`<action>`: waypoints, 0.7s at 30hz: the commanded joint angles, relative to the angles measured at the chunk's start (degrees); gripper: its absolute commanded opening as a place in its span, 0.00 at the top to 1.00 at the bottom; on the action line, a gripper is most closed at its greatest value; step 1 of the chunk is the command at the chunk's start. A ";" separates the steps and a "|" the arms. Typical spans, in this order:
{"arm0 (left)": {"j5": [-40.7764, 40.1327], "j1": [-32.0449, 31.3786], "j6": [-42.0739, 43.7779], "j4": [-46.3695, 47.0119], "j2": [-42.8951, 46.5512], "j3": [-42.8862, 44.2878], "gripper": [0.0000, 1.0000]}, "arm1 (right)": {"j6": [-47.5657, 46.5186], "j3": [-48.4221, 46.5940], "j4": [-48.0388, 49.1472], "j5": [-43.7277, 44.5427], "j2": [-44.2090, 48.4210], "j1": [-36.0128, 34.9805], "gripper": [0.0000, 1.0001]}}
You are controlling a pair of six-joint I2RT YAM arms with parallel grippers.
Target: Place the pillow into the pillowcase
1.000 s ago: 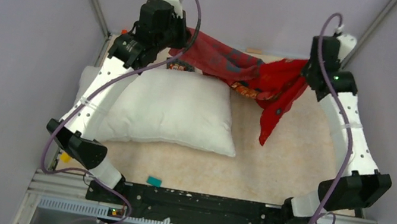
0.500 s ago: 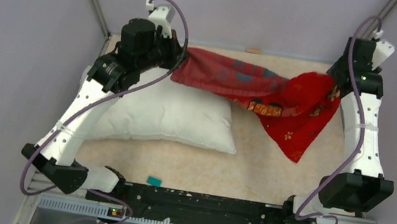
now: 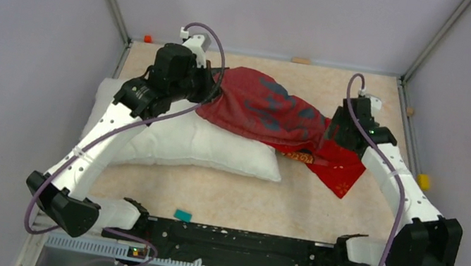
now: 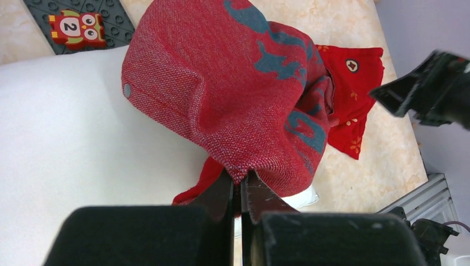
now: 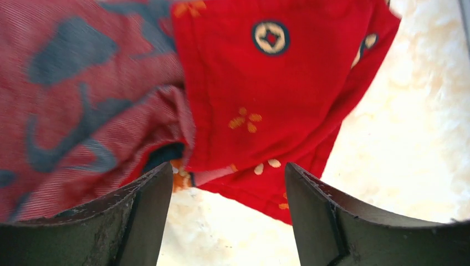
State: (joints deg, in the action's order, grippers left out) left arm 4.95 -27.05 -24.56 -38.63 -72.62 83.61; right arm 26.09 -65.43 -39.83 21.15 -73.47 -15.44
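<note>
The white pillow (image 3: 181, 142) lies on the left half of the table. The red pillowcase (image 3: 268, 113) is draped over the pillow's far right corner, and its loose end spreads on the table. My left gripper (image 3: 214, 90) is shut on a bunched corner of the pillowcase (image 4: 238, 100) well above the pillow (image 4: 83, 138); in the left wrist view that gripper (image 4: 242, 180) pinches the cloth between closed jaws. My right gripper (image 3: 329, 135) hovers low at the pillowcase's right end. In the right wrist view this gripper (image 5: 228, 169) is open, with the pillowcase (image 5: 266, 94) beyond the fingertips and nothing between them.
A grey baseplate with an owl tile (image 4: 77, 25) sits behind the pillow. A small teal piece (image 3: 183, 215) lies near the front edge. A yellow block (image 3: 423, 181) lies at the right edge, with an orange bit (image 3: 148, 38) at the back left. Walls close in on three sides.
My right gripper has dropped low and inward, and is now opening, having let go of the pillowcase. The cloth, stretched in the air before, has sunk onto the pillow and table. The left grip holds.
</note>
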 commanded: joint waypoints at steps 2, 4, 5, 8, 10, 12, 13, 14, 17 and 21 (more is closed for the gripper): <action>0.45 0.05 -0.76 4.52 -0.02 1.28 1.00 | 2.11 5.23 8.96 -0.97 -2.30 0.37 0.27; 0.34 0.02 -0.67 4.73 -0.19 1.21 1.00 | 1.68 4.70 11.04 -1.41 -6.76 0.39 0.27; 0.21 -0.02 -0.62 4.93 -0.29 1.17 1.00 | 1.55 4.32 11.74 -1.23 -8.91 0.41 0.27; -0.55 -0.02 -0.13 4.98 -0.62 1.35 1.00 | 2.36 2.90 11.18 1.28 -14.90 0.41 0.27; -1.45 0.00 0.52 4.88 -0.89 1.69 1.00 | 2.93 3.98 11.73 3.51 -16.56 0.84 0.28; -2.22 0.03 1.32 4.68 -1.37 2.37 1.00 | 3.40 6.26 13.70 1.94 -16.83 2.86 0.33; -2.37 0.00 1.66 4.56 -1.59 2.80 1.00 | 3.56 6.72 14.54 1.06 -16.87 3.82 0.37; -2.40 -0.02 1.96 4.56 -1.78 3.05 1.00 | 3.51 6.81 15.03 0.52 -16.88 4.53 0.41; -1.61 0.04 3.06 4.71 -2.59 4.90 1.00 | 2.95 3.46 13.11 -0.76 -16.55 5.47 0.79; -0.05 -0.08 4.75 4.88 -3.26 9.47 1.00 | 2.10 -6.18 5.95 2.27 -10.67 6.55 1.00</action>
State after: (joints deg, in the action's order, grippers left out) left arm 3.70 -27.05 -22.33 -36.97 -76.07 87.09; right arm 28.84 -61.41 -30.76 20.82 -91.18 -9.93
